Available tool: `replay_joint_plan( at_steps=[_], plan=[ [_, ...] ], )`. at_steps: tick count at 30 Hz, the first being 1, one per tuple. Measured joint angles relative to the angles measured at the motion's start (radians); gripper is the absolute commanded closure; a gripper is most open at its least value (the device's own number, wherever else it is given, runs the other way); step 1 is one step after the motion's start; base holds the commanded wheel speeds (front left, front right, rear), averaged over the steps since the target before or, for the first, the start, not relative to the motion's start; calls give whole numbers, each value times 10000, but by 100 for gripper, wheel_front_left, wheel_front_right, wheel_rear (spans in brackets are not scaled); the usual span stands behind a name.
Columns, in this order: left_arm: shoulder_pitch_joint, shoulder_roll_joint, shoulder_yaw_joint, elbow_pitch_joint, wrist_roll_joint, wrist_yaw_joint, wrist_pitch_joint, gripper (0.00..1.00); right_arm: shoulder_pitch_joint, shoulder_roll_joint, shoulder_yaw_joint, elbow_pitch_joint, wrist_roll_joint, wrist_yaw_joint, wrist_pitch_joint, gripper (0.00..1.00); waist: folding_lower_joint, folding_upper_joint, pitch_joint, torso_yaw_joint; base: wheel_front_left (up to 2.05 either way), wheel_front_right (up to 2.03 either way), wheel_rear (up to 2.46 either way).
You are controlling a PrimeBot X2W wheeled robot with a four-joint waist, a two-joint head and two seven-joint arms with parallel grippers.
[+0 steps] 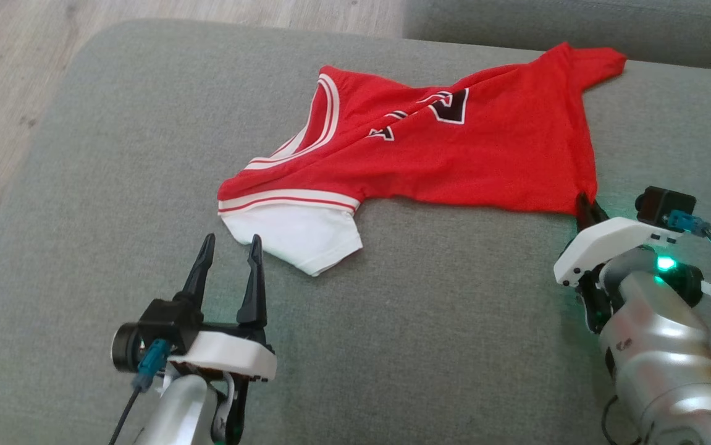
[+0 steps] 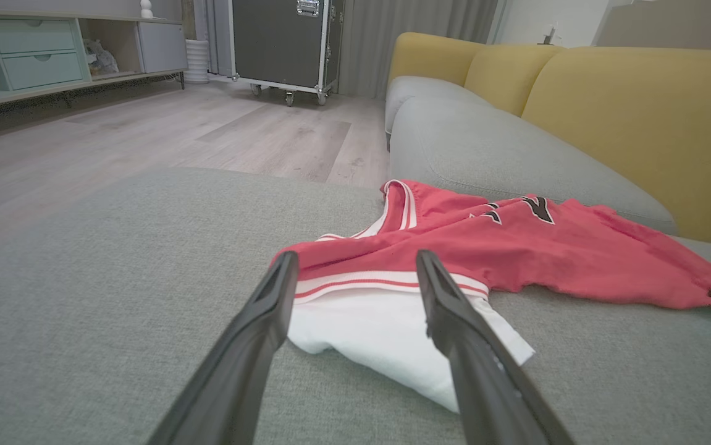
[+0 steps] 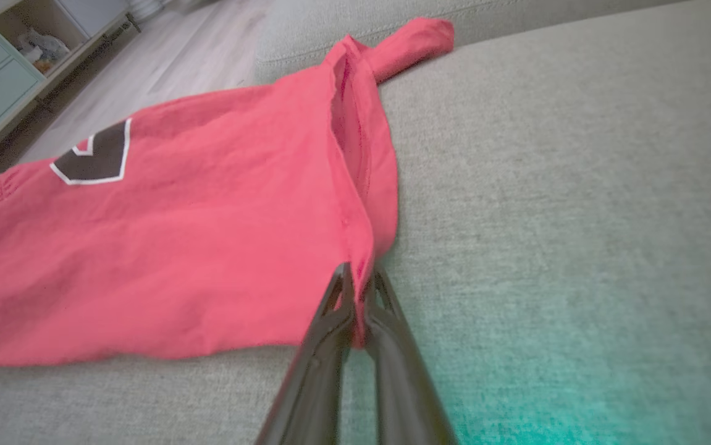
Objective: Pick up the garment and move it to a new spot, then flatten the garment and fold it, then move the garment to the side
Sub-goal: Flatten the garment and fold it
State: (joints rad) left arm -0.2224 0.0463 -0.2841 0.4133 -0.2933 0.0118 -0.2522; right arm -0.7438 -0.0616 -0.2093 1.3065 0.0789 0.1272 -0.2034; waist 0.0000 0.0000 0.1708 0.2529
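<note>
- Head view: the red garment (image 1: 454,154) is lying spread across the far half of the grey cushion (image 1: 114,154). The left gripper (image 1: 230,247) is hanging wide open over the cushion's near left, holding nothing.
- Left wrist view: that gripper is pointing at the white sleeve (image 2: 361,321) lying on the cushion.
- Right wrist view: the right gripper (image 3: 358,278) is pinching the garment's hem corner, low over the cushion.

Grey sofa (image 1: 423,309), pale wood floor (image 2: 145,136)
</note>
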Motion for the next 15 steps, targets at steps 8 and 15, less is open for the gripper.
replay_joint_plan(
  at_steps=[8, 15],
  plan=[
    [23, 0, -10, 374, -163, 58, 0, 0, 206, -4, -790, -397, -685, 2, -378, 100, -1, 0, -361, -359, 0, 0, 0],
    [35, 0, -476, 1175, -713, -77, 2, 0, 770, -8, -1337, -1141, -980, 2, -445, 100, -1, 0, -705, -763, 0, 0, 0]
  ],
)
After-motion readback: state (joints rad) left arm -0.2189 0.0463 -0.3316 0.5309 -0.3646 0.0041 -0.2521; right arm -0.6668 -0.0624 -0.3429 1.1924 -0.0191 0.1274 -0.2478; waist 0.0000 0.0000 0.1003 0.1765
